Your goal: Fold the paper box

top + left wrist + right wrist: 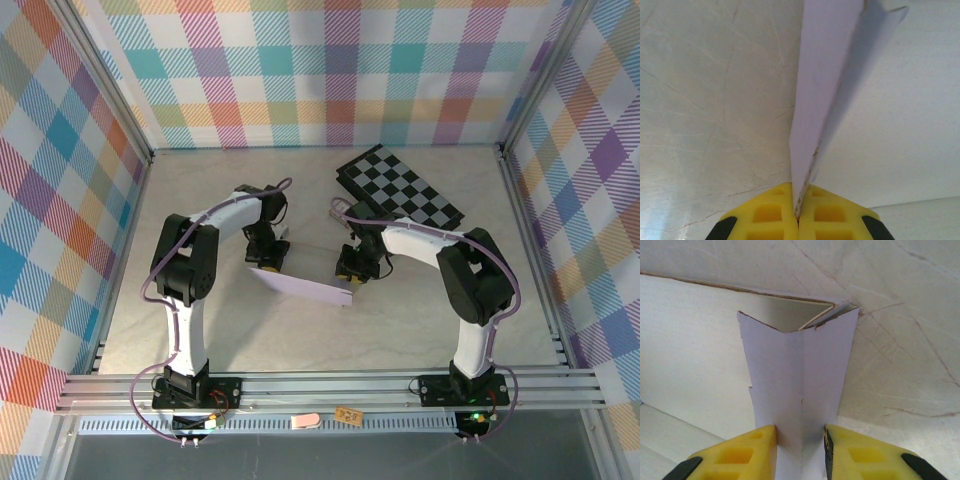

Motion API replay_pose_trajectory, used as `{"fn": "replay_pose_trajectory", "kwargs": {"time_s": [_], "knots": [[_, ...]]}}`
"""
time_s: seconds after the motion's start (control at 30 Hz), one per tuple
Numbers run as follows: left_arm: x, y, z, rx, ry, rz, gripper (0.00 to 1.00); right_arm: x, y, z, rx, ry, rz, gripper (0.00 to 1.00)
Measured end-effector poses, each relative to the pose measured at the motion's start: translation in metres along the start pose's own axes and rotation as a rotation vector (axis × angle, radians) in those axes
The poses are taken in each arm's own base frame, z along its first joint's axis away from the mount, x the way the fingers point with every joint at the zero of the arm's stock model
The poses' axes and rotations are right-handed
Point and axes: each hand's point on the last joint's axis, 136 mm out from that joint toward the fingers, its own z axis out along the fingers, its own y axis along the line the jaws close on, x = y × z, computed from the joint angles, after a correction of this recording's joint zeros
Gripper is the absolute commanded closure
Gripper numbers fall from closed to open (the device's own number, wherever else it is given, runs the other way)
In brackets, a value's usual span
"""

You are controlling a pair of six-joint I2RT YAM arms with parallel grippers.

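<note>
The paper box (305,286) is a pale lavender cardboard sheet lying mid-table between my two arms, its near edge long and slanted. My left gripper (266,262) is at the sheet's left end. In the left wrist view its yellow fingers (770,215) are shut on a thin lavender edge of the paper box (820,90), which runs away from the left gripper (798,212). My right gripper (352,270) is at the right end. In the right wrist view a creased flap of the paper box (797,375), off-white inside, stands between the pads of the right gripper (801,450) and touches both.
A black-and-white checkerboard (400,188) lies at the back right, just behind the right arm. Plaid walls enclose the grey table (300,340) on three sides. An aluminium rail (330,388) runs along the near edge by the arm bases.
</note>
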Motion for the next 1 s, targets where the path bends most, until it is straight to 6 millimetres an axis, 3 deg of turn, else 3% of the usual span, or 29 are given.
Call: {"fn": "replay_pose_trajectory", "kwargs": {"time_s": [0.2, 0.4, 0.63, 0.8, 1.0], "knots": [[0.0, 0.0, 0.0, -0.005, 0.003, 0.001, 1.0, -0.001, -0.004, 0.0, 0.017, -0.008, 0.007, 0.79], [0.0, 0.0, 0.0, -0.006, 0.003, 0.001, 1.0, 0.001, -0.009, -0.004, 0.051, -0.021, 0.023, 1.0], [-0.002, -0.004, -0.001, 0.001, -0.003, 0.01, 1.0, 0.002, -0.015, -0.007, 0.105, -0.046, 0.044, 1.0], [-0.003, -0.007, -0.001, 0.005, -0.007, 0.016, 1.0, 0.003, -0.016, -0.007, 0.142, -0.047, 0.049, 0.78], [-0.003, -0.008, -0.002, 0.005, -0.009, 0.018, 1.0, 0.005, -0.016, -0.006, 0.177, -0.054, 0.044, 0.7]]}}
